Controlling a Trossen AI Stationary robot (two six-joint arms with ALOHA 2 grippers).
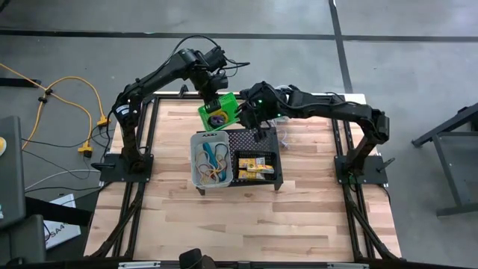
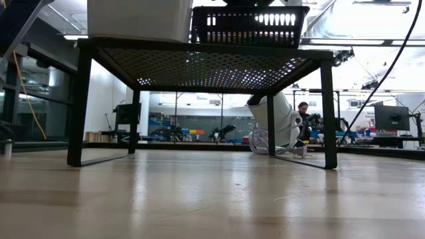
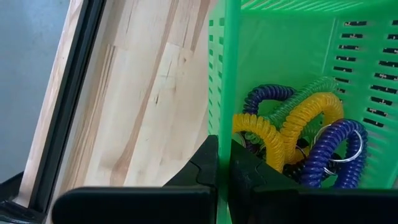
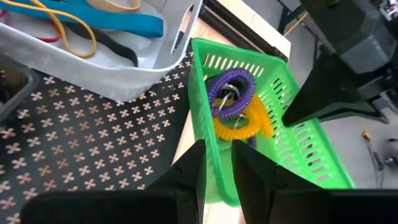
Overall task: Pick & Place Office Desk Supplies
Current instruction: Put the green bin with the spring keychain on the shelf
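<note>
left gripper [image 1: 211,103] clamped on green bin [image 1: 219,112] wall, tilted at stand's [image 1: 258,142] 11 o'clock, likely repositioning | right gripper [image 4: 217,163] part open around near wall, about to close | coil loops [image 3: 292,134] stay inside

Bare table [image 1: 246,224] in front lies open; stand [image 1: 258,161] and clear bin [image 1: 209,158] seemingly crowd the middle.

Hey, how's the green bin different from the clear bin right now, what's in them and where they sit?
The green bin is tilted, gripped on its wall by the left gripper; the clear bin sits flat on the black stand. The green bin holds coiled loops, purple, yellow and green; the clear bin holds flat rubber bands. The green walls are slotted, the clear ones solid. Both are small open-topped bins.
</note>
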